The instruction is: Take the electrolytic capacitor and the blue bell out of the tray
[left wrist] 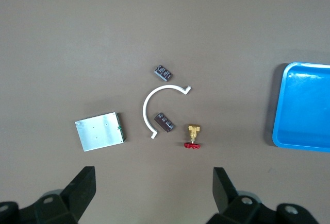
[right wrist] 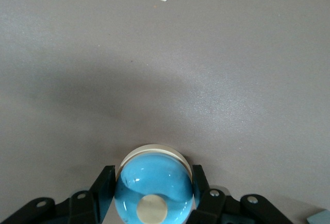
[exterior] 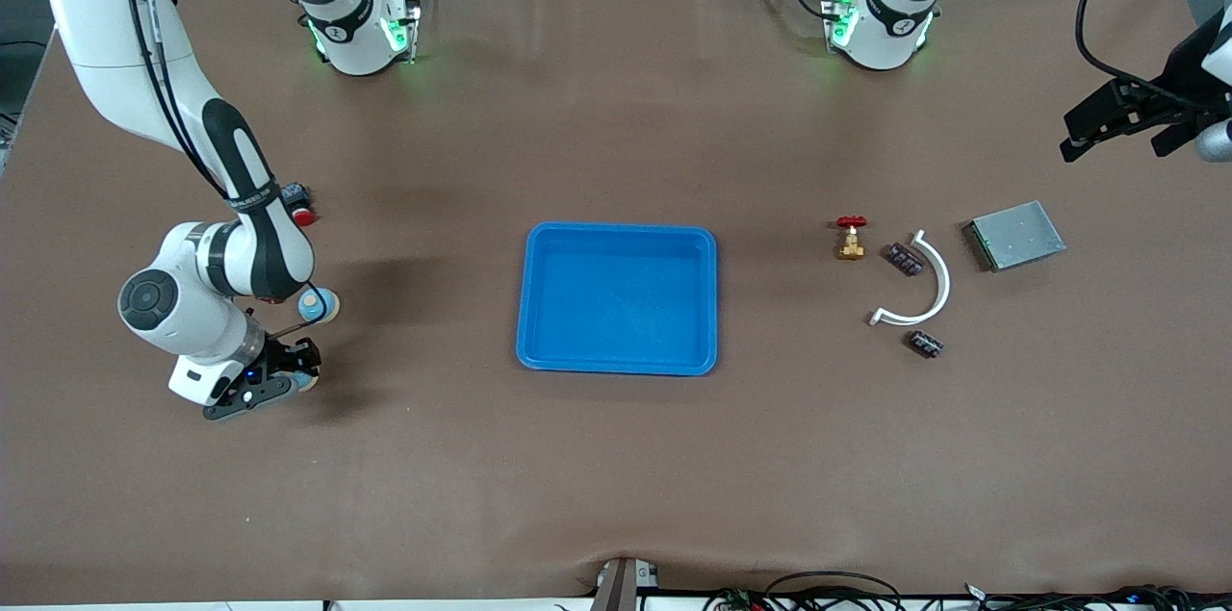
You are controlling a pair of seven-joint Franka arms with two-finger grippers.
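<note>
My right gripper is low at the right arm's end of the table and opening around a blue dome bell with a cream button; its fingers are at both sides. A bit of the bell shows in the front view. Two small dark capacitors lie toward the left arm's end, one inside a white curved piece and one nearer the front camera; both show in the left wrist view. My left gripper is open, empty, high above that end.
A blue tray sits mid-table. Beside the capacitors are a white curved piece, a brass valve with a red handle and a grey metal plate. A second blue bell and a red-topped button sit by the right arm.
</note>
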